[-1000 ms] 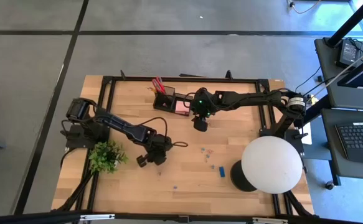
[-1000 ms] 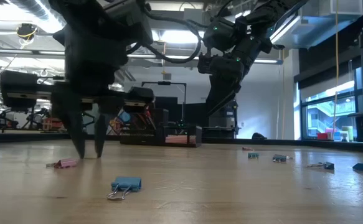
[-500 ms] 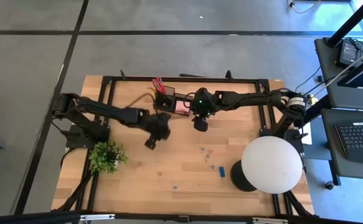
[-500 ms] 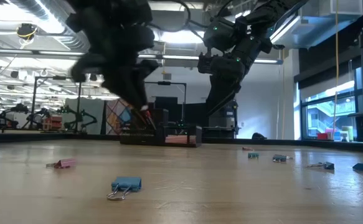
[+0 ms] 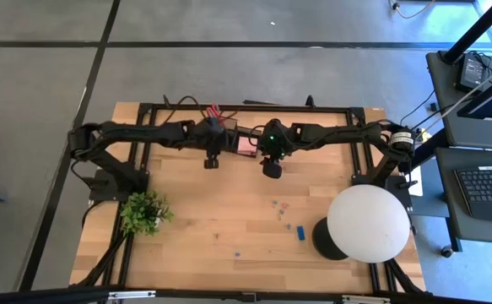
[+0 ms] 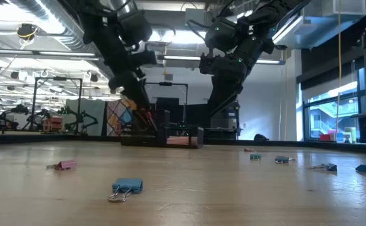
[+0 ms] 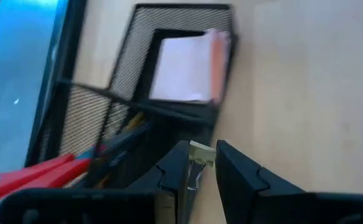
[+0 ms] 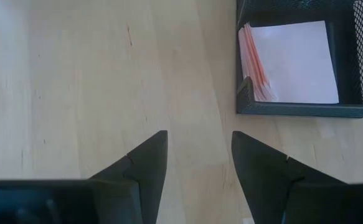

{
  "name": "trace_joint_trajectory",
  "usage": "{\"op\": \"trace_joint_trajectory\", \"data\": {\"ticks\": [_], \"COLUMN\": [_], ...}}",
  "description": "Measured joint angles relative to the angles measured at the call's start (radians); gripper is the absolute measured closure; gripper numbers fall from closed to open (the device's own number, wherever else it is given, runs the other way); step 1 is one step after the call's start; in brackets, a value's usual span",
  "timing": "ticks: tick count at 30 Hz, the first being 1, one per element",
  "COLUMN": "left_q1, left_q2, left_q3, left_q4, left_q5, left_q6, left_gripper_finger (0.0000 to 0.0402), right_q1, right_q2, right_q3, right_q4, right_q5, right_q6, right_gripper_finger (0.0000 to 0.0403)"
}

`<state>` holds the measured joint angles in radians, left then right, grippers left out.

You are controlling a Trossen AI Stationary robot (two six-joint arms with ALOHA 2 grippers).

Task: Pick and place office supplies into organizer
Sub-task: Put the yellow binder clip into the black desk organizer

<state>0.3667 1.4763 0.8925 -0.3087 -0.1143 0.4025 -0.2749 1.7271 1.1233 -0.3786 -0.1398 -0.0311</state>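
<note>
- High view: we see the left claw (image 5: 211, 161) above the light wooden tabletop (image 5: 229, 219), just beside the small black mesh organizer (image 5: 233, 138) at the far edge. The right claw (image 5: 271, 169) hangs on the organizer's other side. Red-handled scissors (image 5: 214, 112) stand in the taller cup, and a pink square sticky-note pad (image 5: 246, 145) lies in the lower tray. Tiny clips (image 5: 281, 208) and a small blue block (image 5: 300, 230) lie well apart from the organizer, near the white globe lamp (image 5: 368, 222). A green potted plant (image 5: 144, 211) stands at the left.
- Low view: we see a blue binder clip (image 6: 127, 187) and a pink clip (image 6: 63, 165) lying on the wood in front, both arms raised behind them.
- Left wrist view: we see the left claw's fingers (image 7: 172, 169) narrowly pinching a small pale clip with a wire loop (image 7: 199, 159), right over the organizer's wall.
- Right wrist view: we see the right claw's fingers (image 8: 147, 163) parted and holding nothing, over bare wood beside the tray with the pad.
</note>
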Motion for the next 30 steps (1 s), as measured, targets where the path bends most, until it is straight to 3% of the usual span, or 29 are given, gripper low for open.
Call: {"op": "trace_joint_trajectory", "data": {"ticks": [7, 19, 30], "left_q1": [0.061, 0.083, 0.071], "left_q2": [0.047, 0.147, 0.147], "left_q3": [0.000, 0.002, 0.000], "left_q4": [-0.001, 0.060, 0.045], "left_q5": [-0.001, -0.097, -0.071], "left_q6": [0.001, -0.018, -0.037], "left_gripper_finger": [0.0336, 0.0336, 0.0313], "right_q1": [0.000, 0.000, 0.000], "right_q2": [0.000, 0.000, 0.000], "right_q3": [0.000, 0.000, 0.000], "right_q4": [0.001, 0.001, 0.000], "right_q5": [0.000, 0.000, 0.000], "right_q6": [0.000, 0.000, 0.000], "right_gripper_finger": [0.0221, 0.0221, 0.0221]}}
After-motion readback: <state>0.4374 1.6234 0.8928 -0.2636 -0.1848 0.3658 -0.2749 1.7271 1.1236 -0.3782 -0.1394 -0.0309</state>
